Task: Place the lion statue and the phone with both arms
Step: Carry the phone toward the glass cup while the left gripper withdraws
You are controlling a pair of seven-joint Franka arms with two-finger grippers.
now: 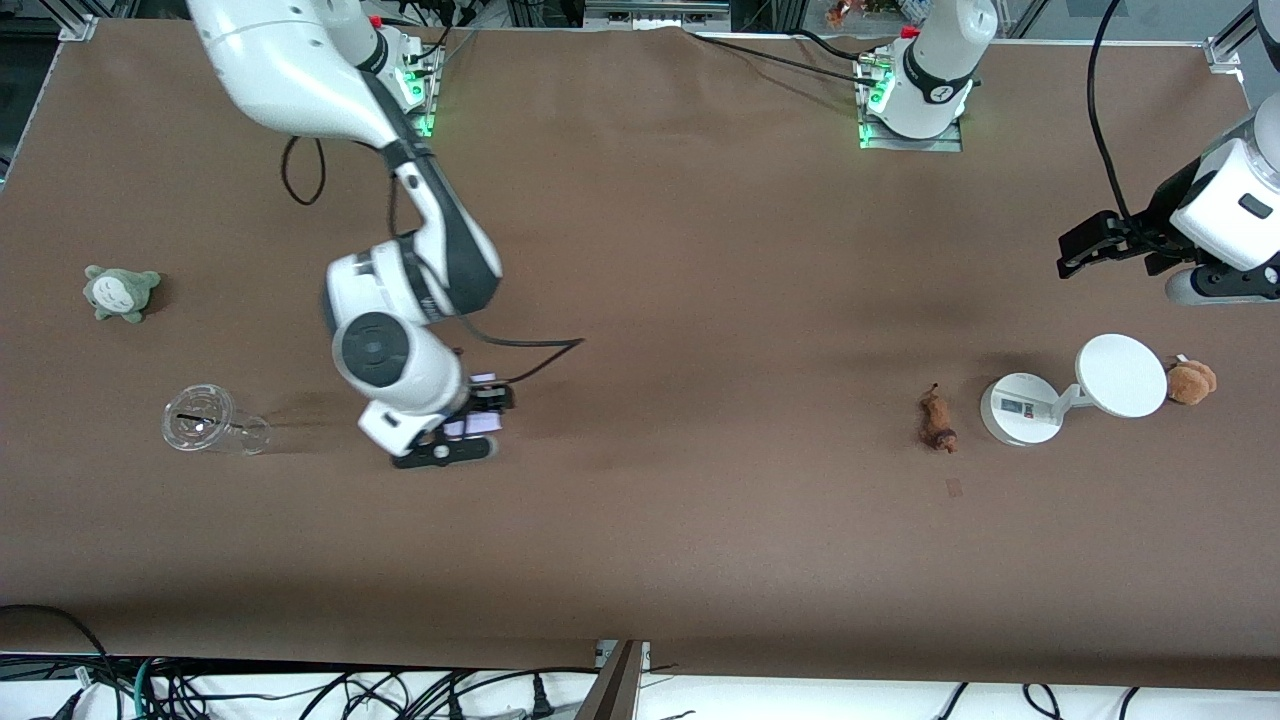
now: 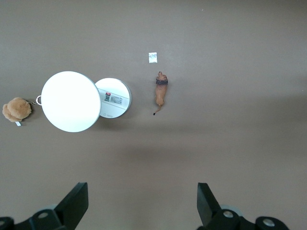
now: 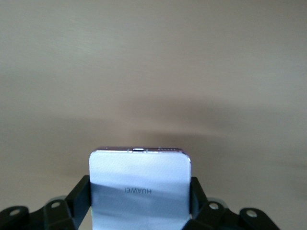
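Phone [image 3: 140, 191] sits clenched in my right gripper [image 1: 470, 425], above the surface [image 1: 640, 520] toward its right-arm end. My left gripper [image 1: 1110, 245] waits released near the left-arm edge, lion statue [image 1: 937, 420] untouched.

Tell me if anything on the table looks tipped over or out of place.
The clear plastic cup stands upright toward the right arm's end. The lion statue lies flat beside the white stand. The right claw grips the phone; the left claw waits open.
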